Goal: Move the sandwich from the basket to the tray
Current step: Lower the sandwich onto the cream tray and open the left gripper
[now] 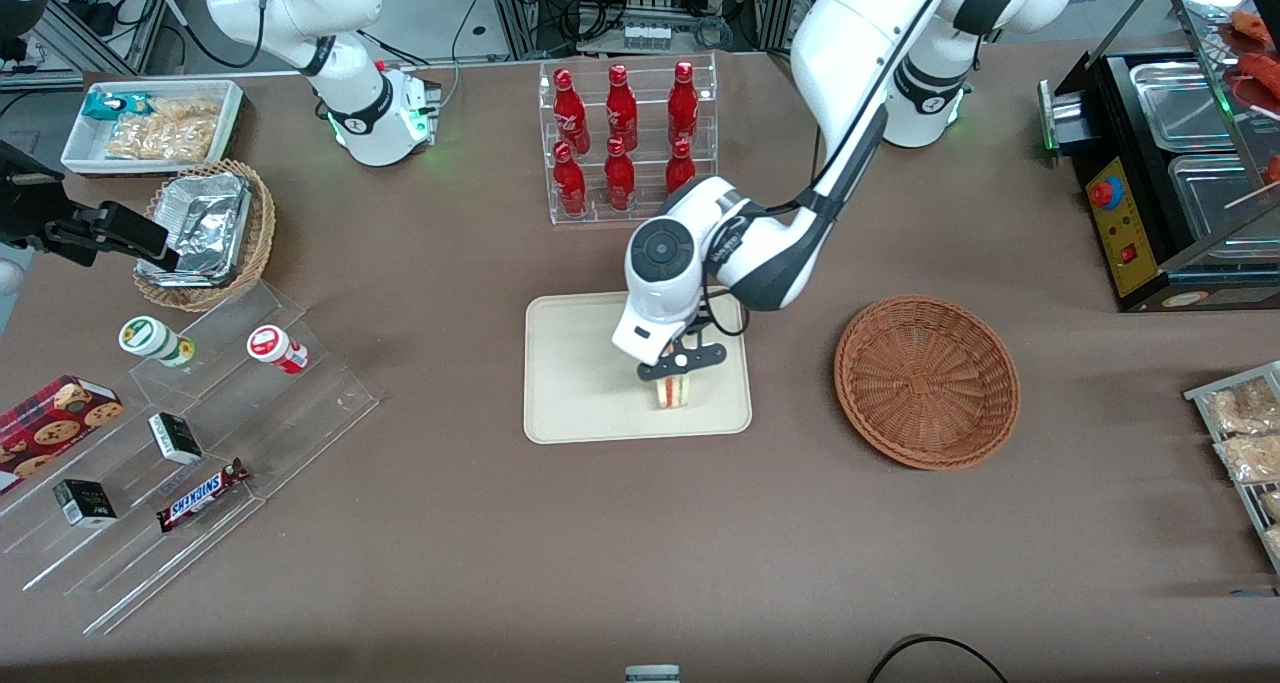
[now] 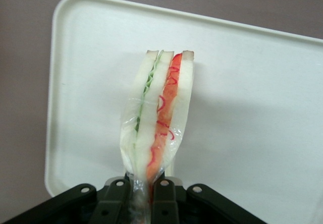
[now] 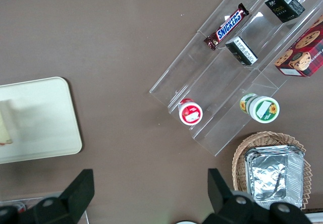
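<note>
Gripper (image 1: 680,371) of the left arm is above the tray (image 1: 570,403), and its two fingers (image 2: 162,193) are closed on the sandwich (image 2: 159,113), pinching the wrapped end of the wedge. From the front, the sandwich (image 1: 671,392) hangs under the gripper, low over the tray or perhaps already touching it; I cannot tell which. It looks light and soft: white bread with red and green filling inside a thin clear film. Such a thing will deform easily and the film may be slippery, so I think the hold on the narrow end should stay gentle. The basket (image 1: 927,380) lies empty beside the tray, toward the working arm's end of the table.
</note>
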Robot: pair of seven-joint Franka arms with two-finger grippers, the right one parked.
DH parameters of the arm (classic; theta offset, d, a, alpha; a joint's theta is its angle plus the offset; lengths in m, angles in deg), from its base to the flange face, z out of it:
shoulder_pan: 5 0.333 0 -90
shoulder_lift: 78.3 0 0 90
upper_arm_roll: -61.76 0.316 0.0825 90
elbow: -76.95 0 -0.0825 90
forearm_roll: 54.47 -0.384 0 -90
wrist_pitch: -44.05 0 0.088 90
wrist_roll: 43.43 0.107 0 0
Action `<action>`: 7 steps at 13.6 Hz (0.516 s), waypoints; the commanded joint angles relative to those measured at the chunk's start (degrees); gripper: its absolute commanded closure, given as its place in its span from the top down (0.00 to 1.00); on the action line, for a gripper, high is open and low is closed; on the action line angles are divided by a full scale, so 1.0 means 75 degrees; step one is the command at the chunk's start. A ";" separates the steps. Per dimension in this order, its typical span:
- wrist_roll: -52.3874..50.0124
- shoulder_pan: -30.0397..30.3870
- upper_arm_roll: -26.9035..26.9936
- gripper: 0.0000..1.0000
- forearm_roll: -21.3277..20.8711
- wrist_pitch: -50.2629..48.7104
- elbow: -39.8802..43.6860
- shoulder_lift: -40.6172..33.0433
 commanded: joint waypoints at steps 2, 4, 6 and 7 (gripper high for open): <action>-0.0381 -0.0208 0.0102 0.08 0.0063 -0.0033 0.0825 0.0611; -0.0393 -0.0220 0.0102 0.08 0.0075 -0.0021 0.0850 0.0694; -0.0381 -0.0220 -0.0014 0.08 0.0075 0.0072 0.0861 0.0729; -0.0381 -0.0208 -0.0062 0.09 0.0086 0.0108 0.0861 0.0741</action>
